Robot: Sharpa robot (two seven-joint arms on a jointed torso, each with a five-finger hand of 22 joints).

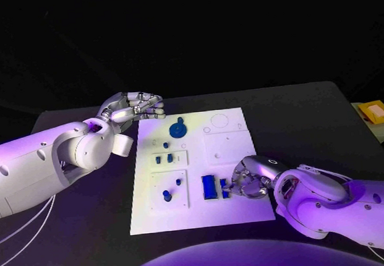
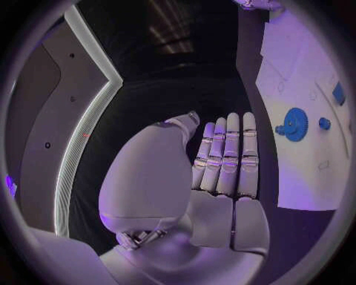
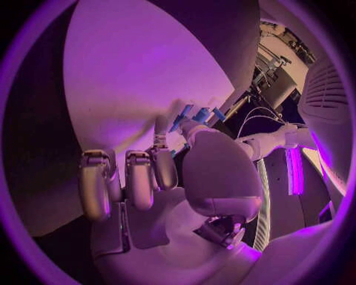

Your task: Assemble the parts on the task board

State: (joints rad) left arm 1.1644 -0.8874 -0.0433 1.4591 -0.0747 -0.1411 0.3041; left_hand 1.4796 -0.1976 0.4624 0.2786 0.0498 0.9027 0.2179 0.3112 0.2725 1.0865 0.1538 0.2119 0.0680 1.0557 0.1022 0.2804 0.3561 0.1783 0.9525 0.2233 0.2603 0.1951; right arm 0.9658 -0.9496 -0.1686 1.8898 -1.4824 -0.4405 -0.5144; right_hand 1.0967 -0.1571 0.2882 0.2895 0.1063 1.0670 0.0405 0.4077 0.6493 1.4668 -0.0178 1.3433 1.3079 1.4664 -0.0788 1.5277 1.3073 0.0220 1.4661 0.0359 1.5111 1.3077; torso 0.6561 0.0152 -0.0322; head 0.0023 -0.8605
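Assembly looks part-way along: the task board (image 1: 238, 210) lies mid-counter, with a blue gear (image 1: 179, 129) near its far end and small blue parts (image 1: 165, 159) standing in the sockets nearer the robot. The right hand (image 1: 246, 179) is well above the board's near right side, fingers curled at a blue block (image 1: 210, 187); whether it actually pinches a piece I cannot tell. The left hand (image 1: 133, 106) hovers off the board's far left corner, fingers straight and pressed together, holding nothing. My judgement: the step is seating that block, and the next move needs careful alignment over its slot.
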